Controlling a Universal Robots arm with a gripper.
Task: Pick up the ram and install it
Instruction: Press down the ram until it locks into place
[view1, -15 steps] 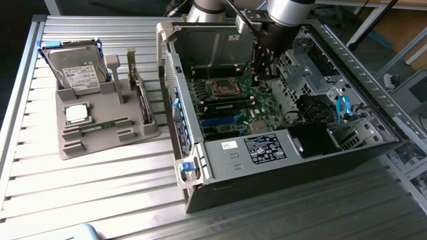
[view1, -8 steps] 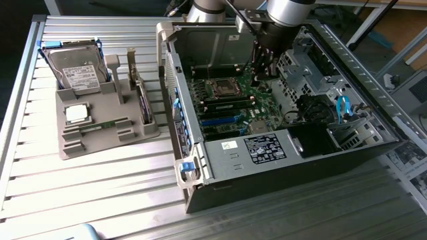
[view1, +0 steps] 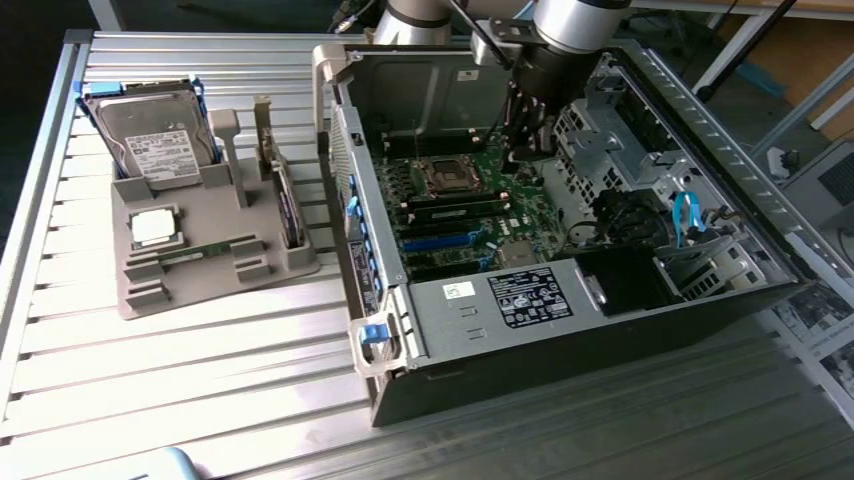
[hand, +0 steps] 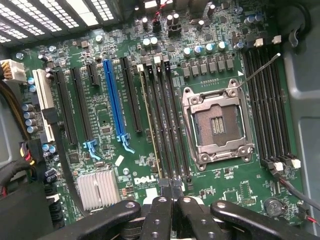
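End effector (hand: 170, 186): fingertips pressed together with nothing between them, hanging inside the open computer case (view1: 561, 340) above the motherboard (hand: 112, 172).
Nearest parts: black memory slots (hand: 167, 125) just ahead of the fingertips, with the empty CPU socket (hand: 217, 122) beside them.
Ram (view1: 198, 254): thin green stick lying flat in the front holder of the grey tray (view1: 180, 200), well apart from the end effector.
Tray neighbours: square silver chip (view1: 154, 228) just behind the ram, hard drive (view1: 150, 140) propped at the back, expansion card (view1: 283, 190) standing on the side nearest the case.
Worktop (view1: 160, 380): slatted metal, carrying tray and case side by side.
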